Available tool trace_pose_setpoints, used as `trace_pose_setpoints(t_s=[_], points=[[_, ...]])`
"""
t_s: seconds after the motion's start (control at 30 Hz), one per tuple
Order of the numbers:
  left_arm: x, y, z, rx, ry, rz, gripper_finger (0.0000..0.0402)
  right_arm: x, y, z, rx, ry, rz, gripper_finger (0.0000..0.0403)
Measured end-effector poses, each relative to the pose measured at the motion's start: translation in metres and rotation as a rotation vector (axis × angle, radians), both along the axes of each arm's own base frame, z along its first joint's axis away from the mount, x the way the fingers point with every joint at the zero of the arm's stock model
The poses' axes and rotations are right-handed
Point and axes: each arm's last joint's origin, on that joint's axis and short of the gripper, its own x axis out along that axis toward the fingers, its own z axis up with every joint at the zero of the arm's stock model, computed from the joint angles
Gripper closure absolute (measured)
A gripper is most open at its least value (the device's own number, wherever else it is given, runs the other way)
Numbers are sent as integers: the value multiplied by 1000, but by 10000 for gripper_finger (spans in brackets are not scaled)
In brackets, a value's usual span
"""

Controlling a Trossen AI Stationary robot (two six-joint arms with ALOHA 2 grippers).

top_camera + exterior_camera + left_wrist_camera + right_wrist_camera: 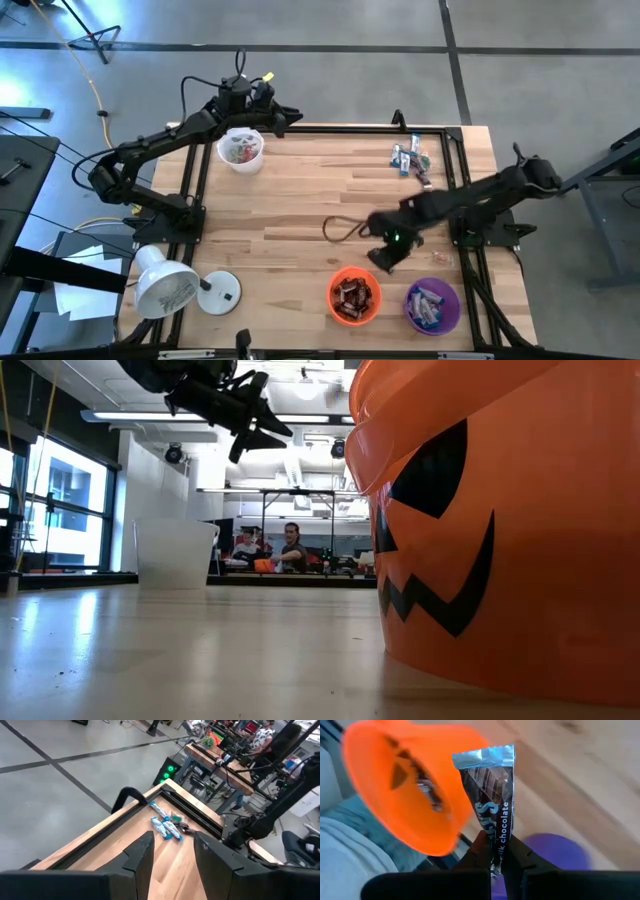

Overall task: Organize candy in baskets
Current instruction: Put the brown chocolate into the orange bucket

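High view: the right gripper (385, 258) hangs just beside the orange basket (355, 296), on its far side; the left gripper (285, 117) waits near the white basket (241, 149).

Right wrist view: the right gripper is clamped on 1 milk chocolate bar (489, 800) (long axis pointing away from the fingers), the orange basket ahead.

Left wrist view: the left gripper stands part-open, empty.

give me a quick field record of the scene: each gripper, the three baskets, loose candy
right gripper: fingers shut on a brown milk chocolate bar, above the table near the orange basket
left gripper: fingers open, empty, by the white basket
orange basket: brown candy inside
purple basket: blue-and-white candy inside
white basket: mixed candy inside
loose candy: blue-and-white pile at the far right corner
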Motion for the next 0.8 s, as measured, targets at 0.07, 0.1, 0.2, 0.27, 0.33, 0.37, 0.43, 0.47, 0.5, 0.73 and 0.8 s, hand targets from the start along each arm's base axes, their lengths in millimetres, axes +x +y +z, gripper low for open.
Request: trace_pose_setpoints(t_s=[0.07,0.1,0.2,0.27,0.33,0.37,0.43,0.47,0.5,0.73,0.8], points=[[2,-3,0,1,-1,-12,275,2,17,2,-13,-38,-31,399],[4,-4,0,1,-1,-19,275,2,26,3,-25,-60,-42,399],[8,-10,0,-16,-4,-36,275,2,48,6,-59,-133,-102,399],[10,-13,0,-26,-4,-49,275,4,61,10,-69,-201,-158,400],[13,-17,-1,-32,-1,-66,275,6,72,14,-69,-286,-204,400],[14,-18,-1,-34,0,-77,275,7,76,15,-74,-316,-224,400],[16,-22,-2,-46,3,-107,275,6,82,15,-91,-341,-263,400],[17,-24,-2,-53,5,-126,275,6,84,14,-98,-338,-279,400],[17,-26,-3,-60,7,-142,275,6,86,12,-104,-332,-280,400],[23,-36,-5,-114,18,-171,275,26,102,12,-133,-361,-202,400],[24,-38,-6,-112,28,-181,275,33,104,18,-158,-370,-168,399]])
